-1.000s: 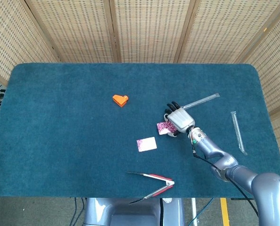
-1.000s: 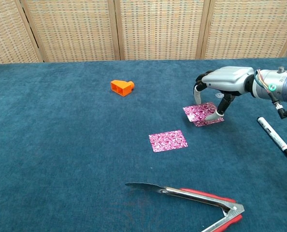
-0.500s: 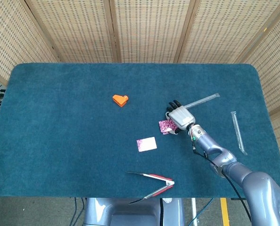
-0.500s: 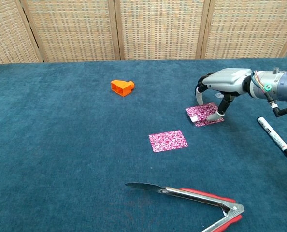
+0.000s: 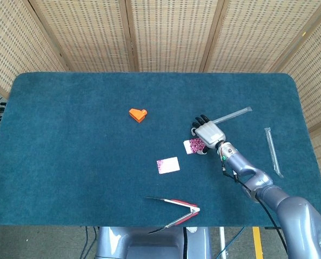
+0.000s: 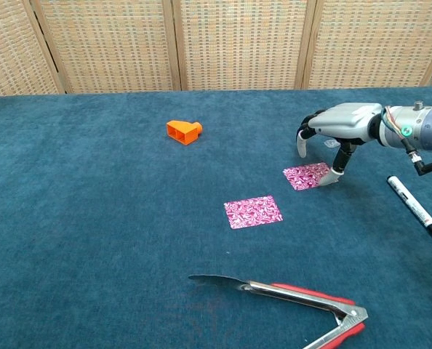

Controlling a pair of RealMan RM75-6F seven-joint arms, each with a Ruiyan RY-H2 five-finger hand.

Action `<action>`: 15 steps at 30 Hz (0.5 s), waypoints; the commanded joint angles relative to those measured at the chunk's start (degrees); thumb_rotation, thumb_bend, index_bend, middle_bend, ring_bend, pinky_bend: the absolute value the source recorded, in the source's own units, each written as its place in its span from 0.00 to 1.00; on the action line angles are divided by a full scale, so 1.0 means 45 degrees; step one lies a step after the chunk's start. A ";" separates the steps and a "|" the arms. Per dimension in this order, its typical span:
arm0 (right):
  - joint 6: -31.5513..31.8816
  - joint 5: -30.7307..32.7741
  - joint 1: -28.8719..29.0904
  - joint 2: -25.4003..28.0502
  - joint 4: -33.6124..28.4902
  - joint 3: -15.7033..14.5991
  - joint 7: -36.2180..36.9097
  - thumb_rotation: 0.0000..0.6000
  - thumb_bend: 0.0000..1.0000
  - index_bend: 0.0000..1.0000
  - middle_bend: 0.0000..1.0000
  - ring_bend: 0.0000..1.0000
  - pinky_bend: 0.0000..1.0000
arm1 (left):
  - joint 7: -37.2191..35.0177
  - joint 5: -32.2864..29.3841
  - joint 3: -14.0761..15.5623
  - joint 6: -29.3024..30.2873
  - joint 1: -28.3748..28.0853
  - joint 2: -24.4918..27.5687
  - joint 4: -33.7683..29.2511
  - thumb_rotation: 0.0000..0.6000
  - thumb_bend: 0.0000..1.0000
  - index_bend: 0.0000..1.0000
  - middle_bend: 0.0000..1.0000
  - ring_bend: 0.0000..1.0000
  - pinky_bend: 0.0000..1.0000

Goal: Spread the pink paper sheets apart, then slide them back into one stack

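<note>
Two pink patterned paper sheets lie apart on the blue cloth. One sheet (image 6: pixel 253 211) (image 5: pixel 168 165) lies alone near the middle. The other sheet (image 6: pixel 308 175) (image 5: pixel 194 145) lies to its right, under my right hand (image 6: pixel 340 127) (image 5: pixel 206 132). The hand hovers palm down over this sheet with its fingers spread. Its thumb tip (image 6: pixel 334 176) touches the sheet's right edge, while the other fingertips (image 6: pixel 302 147) hang just above the cloth. It grips nothing. Only a fingertip of my left hand shows, at the left edge of the head view.
An orange block (image 6: pixel 183 131) (image 5: pixel 138 114) sits at the back left. Red-handled metal tongs (image 6: pixel 296 298) (image 5: pixel 174 208) lie near the front edge. A marker (image 6: pixel 417 209) lies right of the hand. Two clear tubes (image 5: pixel 231 115) (image 5: pixel 272 151) lie beyond and to the right.
My right hand has drawn the sheet under it a little to the right, away from the other sheet. Its fingers have lifted off the paper; only the thumb still touches.
</note>
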 commanded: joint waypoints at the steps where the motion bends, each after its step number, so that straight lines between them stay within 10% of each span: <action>1: 0.0038 0.0006 -0.0021 0.0121 -0.0137 -0.0014 -0.0058 1.00 0.16 0.29 0.17 0.00 0.00 | 0.0013 0.0017 -0.0007 -0.0026 -0.0025 -0.0008 -0.0011 1.00 0.03 0.10 0.00 0.00 0.00; 15: 0.0587 0.0184 -0.0318 0.1196 -0.2967 0.0072 -0.0922 1.00 0.16 0.26 0.15 0.00 0.00 | 0.0061 0.0049 -0.0037 -0.0106 -0.0112 -0.0029 -0.0065 1.00 0.03 0.10 0.00 0.00 0.00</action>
